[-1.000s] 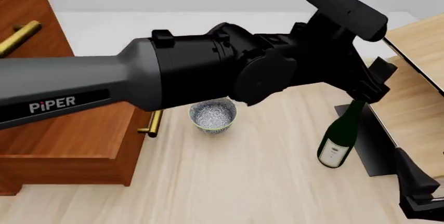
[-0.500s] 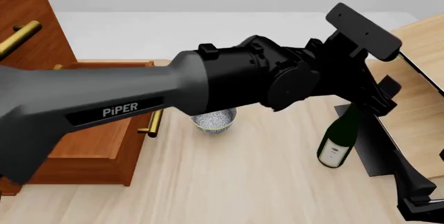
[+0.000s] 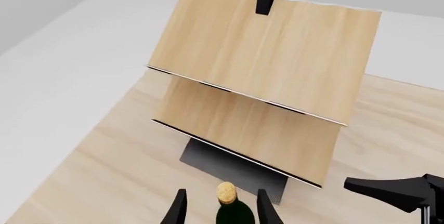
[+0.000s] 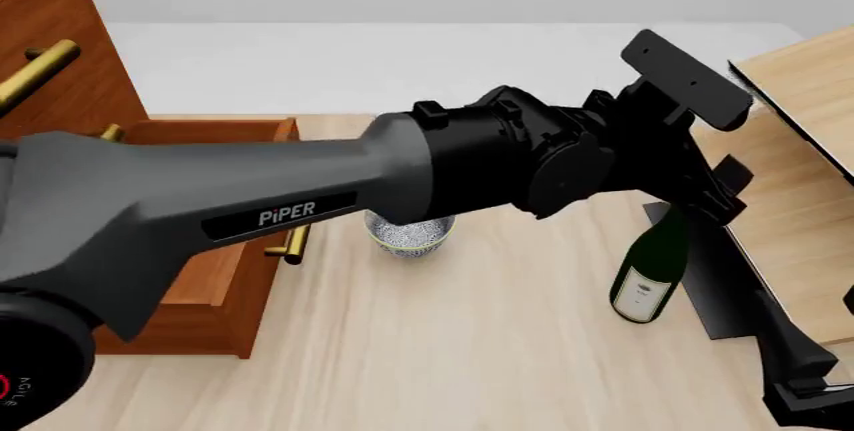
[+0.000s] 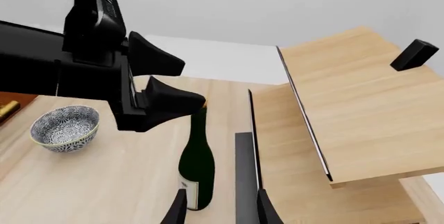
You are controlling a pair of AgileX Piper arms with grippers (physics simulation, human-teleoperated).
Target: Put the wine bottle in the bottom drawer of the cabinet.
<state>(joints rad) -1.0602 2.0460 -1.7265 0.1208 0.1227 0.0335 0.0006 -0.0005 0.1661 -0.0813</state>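
front view shows the cabinet (image 4: 54,41) filling the far left, its bottom drawer (image 4: 200,281) pulled open toward the right with a brass handle at its front corner. to the right leans a pale shelf unit (image 4: 801,151), and between them lies the tabletop (image 4: 467,351). the left arm stretches across from the left, its left claw (image 4: 703,196) spread around the neck of the wine bottle (image 4: 650,271), which stands upright near the shelf unit, well apart from the drawer. in the left wrist view the fingers (image 3: 177,211) sit either side of the cork with gaps showing, so nothing is pinched yet. the right claw (image 5: 218,208) hangs low at the near right, also spread, holding nothing. a small patterned bowl (image 4: 410,231) sits just right of the drawer. the bottle is likely heavy, rigid, smooth and breakable; a grip on the neck just under the cork looks sensible, though glass may slip, so a firm squeeze seems wise.
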